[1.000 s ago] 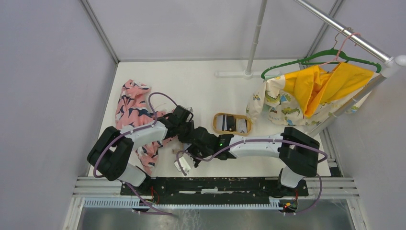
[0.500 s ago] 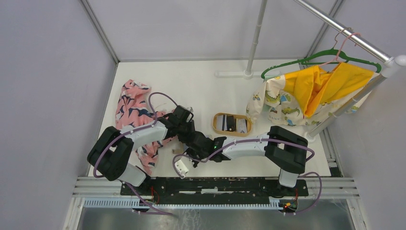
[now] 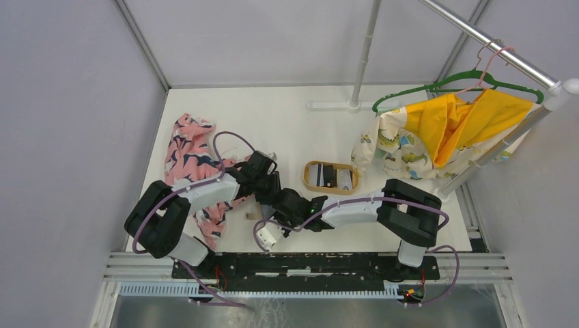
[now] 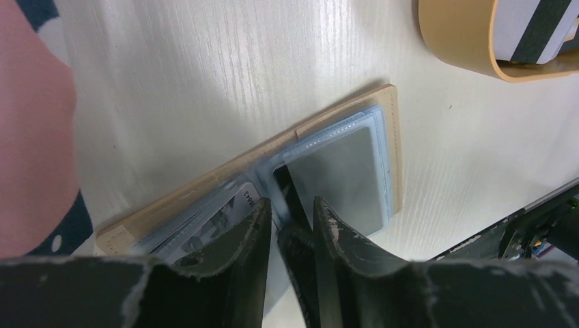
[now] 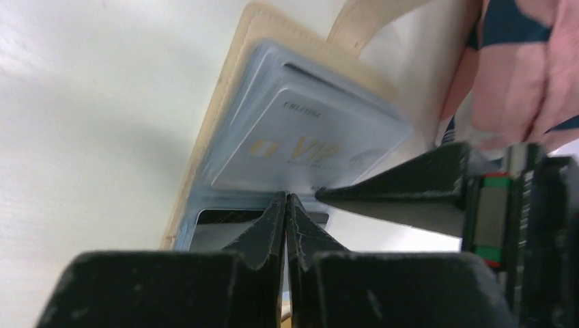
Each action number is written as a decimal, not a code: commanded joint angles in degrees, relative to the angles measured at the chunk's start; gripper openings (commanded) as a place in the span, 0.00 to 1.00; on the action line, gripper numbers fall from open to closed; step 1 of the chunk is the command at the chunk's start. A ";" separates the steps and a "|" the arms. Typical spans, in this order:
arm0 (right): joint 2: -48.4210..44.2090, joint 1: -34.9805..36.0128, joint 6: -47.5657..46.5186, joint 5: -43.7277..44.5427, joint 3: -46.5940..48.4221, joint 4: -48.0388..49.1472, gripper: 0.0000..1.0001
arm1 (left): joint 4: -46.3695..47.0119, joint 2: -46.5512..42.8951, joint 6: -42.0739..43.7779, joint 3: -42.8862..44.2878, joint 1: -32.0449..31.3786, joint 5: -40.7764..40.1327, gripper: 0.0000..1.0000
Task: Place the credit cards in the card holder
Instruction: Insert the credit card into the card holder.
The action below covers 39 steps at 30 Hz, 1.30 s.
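Observation:
The card holder [image 4: 341,113] lies open on the white table, tan outside with grey-blue sleeves [image 5: 225,89]. A pale card marked VIP [image 5: 307,143] sits in one sleeve. A grey card [image 4: 341,178] fills another, and a printed card [image 4: 235,208] shows beside it. My right gripper [image 5: 285,198] is shut, its tips at the fold between the sleeves. My left gripper [image 4: 292,208] stands slightly open astride those dark tips. In the top view both grippers [image 3: 271,190] [image 3: 285,203] hide the holder. More credit cards, dark [image 3: 328,176] and pale [image 3: 345,179], lie in the oval tray.
The oval wooden-rimmed tray [image 3: 308,179] [image 4: 457,41] stands just right of the grippers. A pink patterned cloth [image 3: 191,154] lies to the left, touching the holder's edge [image 4: 34,137]. A clothes rack with a yellow and dinosaur-print garment [image 3: 444,130] fills the back right.
My right arm has swung its elbow to the left and its wrist has shifted a little over the holder. My left arm has stayed almost still.

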 commanded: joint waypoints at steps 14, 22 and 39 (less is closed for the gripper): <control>-9.36 -3.69 4.31 -4.73 -3.86 -3.90 0.07 | -4.93 -7.43 2.52 -1.35 -0.26 -4.76 0.47; -20.18 -10.30 8.97 -23.65 -2.84 -9.74 0.10 | -3.44 -20.64 0.78 -3.81 -0.25 -9.25 0.48; -10.53 -28.81 36.69 -51.11 -1.21 -11.69 0.61 | 6.05 -11.29 5.87 -6.60 -0.20 -15.85 0.38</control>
